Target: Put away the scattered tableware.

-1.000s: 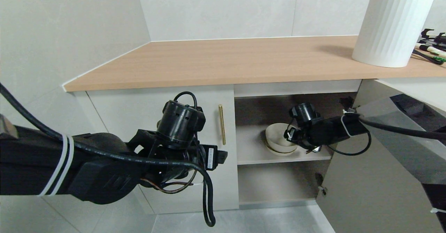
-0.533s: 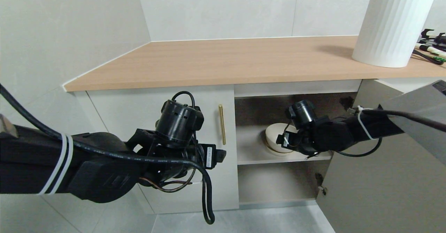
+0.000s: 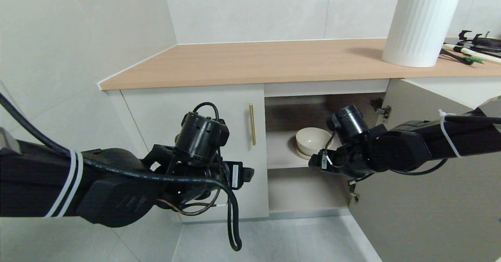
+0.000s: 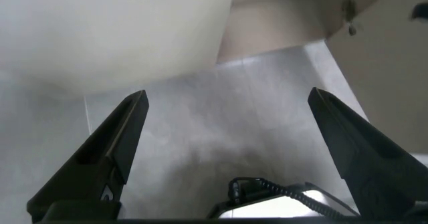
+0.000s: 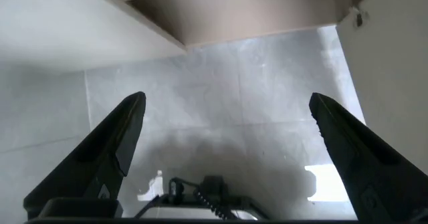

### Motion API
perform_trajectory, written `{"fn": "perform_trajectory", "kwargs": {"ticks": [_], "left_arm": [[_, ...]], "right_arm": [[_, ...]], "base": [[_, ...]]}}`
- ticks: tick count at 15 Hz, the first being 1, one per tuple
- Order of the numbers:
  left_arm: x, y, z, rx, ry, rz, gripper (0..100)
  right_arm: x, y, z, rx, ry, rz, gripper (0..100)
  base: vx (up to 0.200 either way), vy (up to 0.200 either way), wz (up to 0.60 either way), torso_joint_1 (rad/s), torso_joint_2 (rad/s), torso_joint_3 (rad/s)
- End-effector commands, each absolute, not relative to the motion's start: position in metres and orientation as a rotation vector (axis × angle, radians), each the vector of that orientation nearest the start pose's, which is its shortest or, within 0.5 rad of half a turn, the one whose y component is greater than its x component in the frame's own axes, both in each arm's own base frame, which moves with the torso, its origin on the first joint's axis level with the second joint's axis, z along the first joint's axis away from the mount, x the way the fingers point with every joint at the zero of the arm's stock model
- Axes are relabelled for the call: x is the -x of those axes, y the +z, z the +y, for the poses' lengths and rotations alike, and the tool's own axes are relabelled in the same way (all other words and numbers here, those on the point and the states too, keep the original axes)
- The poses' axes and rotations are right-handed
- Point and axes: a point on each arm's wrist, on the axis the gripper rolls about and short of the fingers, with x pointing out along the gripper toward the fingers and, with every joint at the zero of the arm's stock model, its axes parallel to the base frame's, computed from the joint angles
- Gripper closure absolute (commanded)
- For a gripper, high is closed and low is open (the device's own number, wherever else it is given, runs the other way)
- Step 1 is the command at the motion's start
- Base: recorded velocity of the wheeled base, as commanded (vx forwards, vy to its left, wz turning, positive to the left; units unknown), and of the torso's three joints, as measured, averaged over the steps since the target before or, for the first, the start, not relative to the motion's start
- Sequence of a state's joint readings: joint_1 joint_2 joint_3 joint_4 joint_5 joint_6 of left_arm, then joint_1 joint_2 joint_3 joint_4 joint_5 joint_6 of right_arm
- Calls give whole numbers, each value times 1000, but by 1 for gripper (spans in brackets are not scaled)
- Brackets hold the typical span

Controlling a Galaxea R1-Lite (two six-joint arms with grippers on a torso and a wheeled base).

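Bowl (image 3: 312, 140) on upper shelf (image 3: 280, 154) (door (image 3: 411, 215) open at right); container (image 3: 420, 27) on countertop (image 3: 235, 62) above, far right.

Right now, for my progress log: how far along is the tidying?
Done: a bowl sits on the cupboard shelf. In hand: nothing; the right pincer and left pincer are both open and empty. Left: utensils lie on the counter, and the door stands open.

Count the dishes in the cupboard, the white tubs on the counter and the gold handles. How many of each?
Bowl: 1
Flat dish under the bowl: 1
White ribbed tub: 1
Gold handle: 1
Total: 4
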State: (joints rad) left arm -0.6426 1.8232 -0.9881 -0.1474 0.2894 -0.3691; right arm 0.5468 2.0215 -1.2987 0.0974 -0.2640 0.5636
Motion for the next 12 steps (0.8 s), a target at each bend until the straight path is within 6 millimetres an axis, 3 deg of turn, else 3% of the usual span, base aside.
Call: {"fn": "perform_trajectory", "kwargs": {"ticks": [1, 5, 7, 10, 12], "left_arm": [[-265, 148, -190, 45, -219, 665, 0], [-265, 148, -190, 45, -219, 663, 0], [-264, 148, -190, 45, -219, 663, 0], [-262, 154, -188, 51, -216, 647, 0], [-261, 156, -187, 52, -214, 642, 0]], "right_arm": [[-327, 139, 193, -211, 49, 794, 0], [-319, 135, 195, -191, 56, 816, 0], [-310, 141, 187, -186, 57, 814, 0], [-267, 152, 161, -154, 83, 832, 0], [-222, 160, 138, -165, 164, 891, 0]], "base": [[-200, 0, 0, 12, 7, 2], [-200, 0, 0, 1, 4, 2], [0, 0, 0, 0, 0, 0], [0, 0, 0, 0, 0, 0], [0, 0, 0, 0, 0, 0]]}}
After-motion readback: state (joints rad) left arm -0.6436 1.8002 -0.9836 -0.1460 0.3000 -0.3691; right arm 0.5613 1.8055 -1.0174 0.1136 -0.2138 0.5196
